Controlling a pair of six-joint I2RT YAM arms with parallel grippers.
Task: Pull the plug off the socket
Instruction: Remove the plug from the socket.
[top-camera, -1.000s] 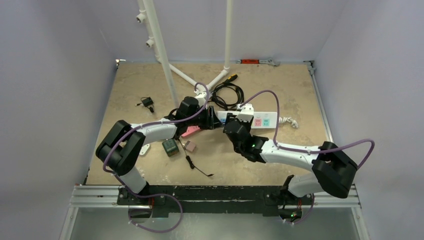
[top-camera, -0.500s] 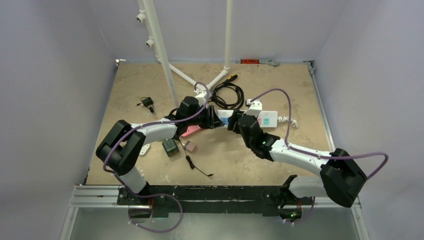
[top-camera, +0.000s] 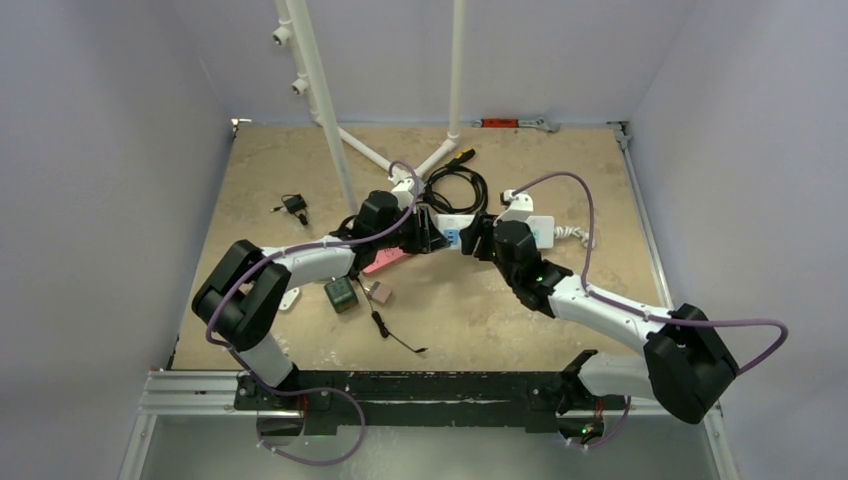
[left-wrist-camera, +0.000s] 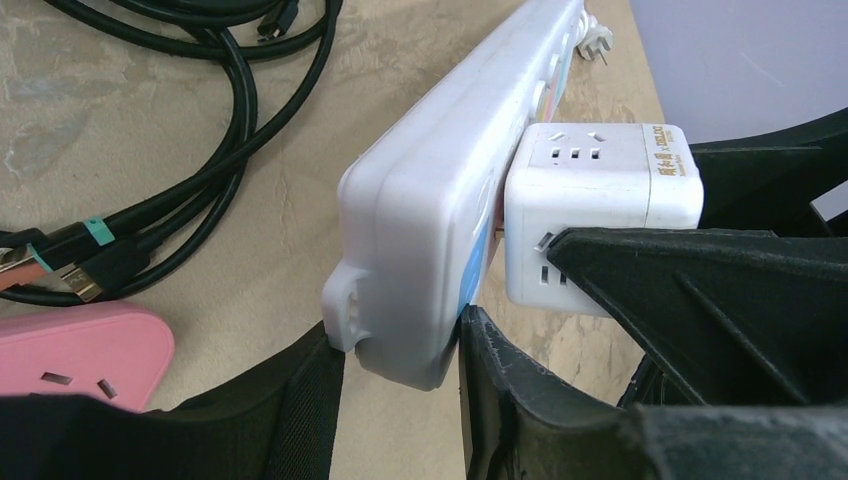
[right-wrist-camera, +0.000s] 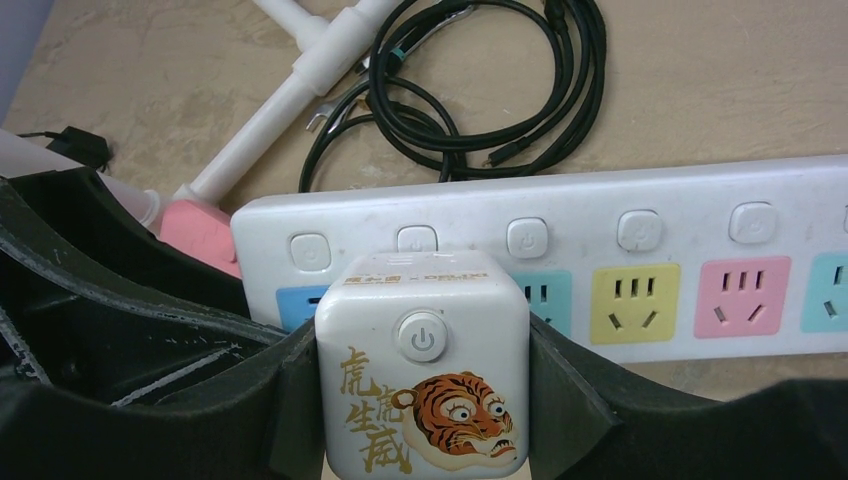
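A white power strip (top-camera: 535, 232) with coloured sockets lies at mid-table. My left gripper (top-camera: 432, 232) is shut on its left end; in the left wrist view (left-wrist-camera: 400, 345) both fingers clamp the end of the strip (left-wrist-camera: 440, 220). A white cube plug (right-wrist-camera: 422, 370) with a tiger print sits at the strip's (right-wrist-camera: 640, 230) blue socket. My right gripper (right-wrist-camera: 422, 372) is shut on the cube's two sides. In the left wrist view the cube (left-wrist-camera: 590, 200) stands close against the strip's face with a thin gap. In the top view the right gripper (top-camera: 478, 240) hides the cube.
Coiled black cables (top-camera: 455, 188) lie behind the strip. A pink power strip (top-camera: 380, 262) lies under the left arm. A white pipe frame (top-camera: 330, 110) stands at the back. A green box (top-camera: 341, 294), a small block (top-camera: 380, 292) and a black adapter (top-camera: 294, 206) lie at the left.
My right arm has swung to the right and its wrist has moved farther back, the gripper staying at the strip. The left arm has moved slightly.
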